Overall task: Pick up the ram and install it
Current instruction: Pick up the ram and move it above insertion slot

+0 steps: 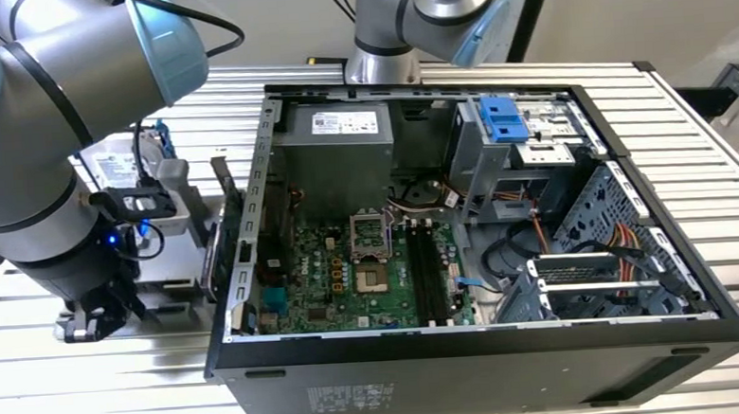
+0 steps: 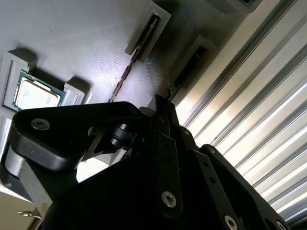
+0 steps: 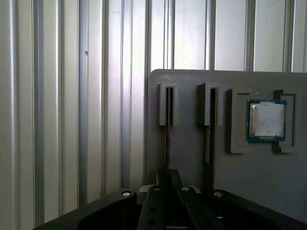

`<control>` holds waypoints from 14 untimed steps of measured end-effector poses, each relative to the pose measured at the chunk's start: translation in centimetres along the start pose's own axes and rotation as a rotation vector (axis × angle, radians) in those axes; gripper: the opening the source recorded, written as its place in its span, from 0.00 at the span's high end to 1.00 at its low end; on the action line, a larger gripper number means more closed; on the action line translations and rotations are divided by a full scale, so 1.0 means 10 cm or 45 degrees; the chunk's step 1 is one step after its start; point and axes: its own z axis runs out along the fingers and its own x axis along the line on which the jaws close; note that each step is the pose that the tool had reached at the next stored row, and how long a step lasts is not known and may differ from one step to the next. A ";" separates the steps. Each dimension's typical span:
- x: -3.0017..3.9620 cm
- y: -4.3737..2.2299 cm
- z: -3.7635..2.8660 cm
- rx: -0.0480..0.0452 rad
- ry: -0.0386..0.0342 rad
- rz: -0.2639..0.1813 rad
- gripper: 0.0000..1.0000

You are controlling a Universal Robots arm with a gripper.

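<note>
**Ram in its holder, install not begun**

In the exterior view my tool hangs low over the grey holder tray on the table. It is on the exterior view's left of the open computer case. The memory slots on the board look bare to me, so I judge nothing is installed.

In the second wrist view the ram stands on edge in its slotted holder on the tray. It is near the processor chip, with the tool's dark body close in front.

In the first wrist view the tool lines up with the ram's near end, and a second stick sits just beside it. The tool is clenched on the ram. By my reading the pick-up is at most beginning. The lift, the carry to the case and the seating are all left.
</note>
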 end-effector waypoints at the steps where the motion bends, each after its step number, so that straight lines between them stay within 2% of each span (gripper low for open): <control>1: 0.000 0.000 -0.003 0.000 0.0000 0.000 1.00; 14: -0.006 0.003 -0.106 0.000 0.0001 0.000 1.00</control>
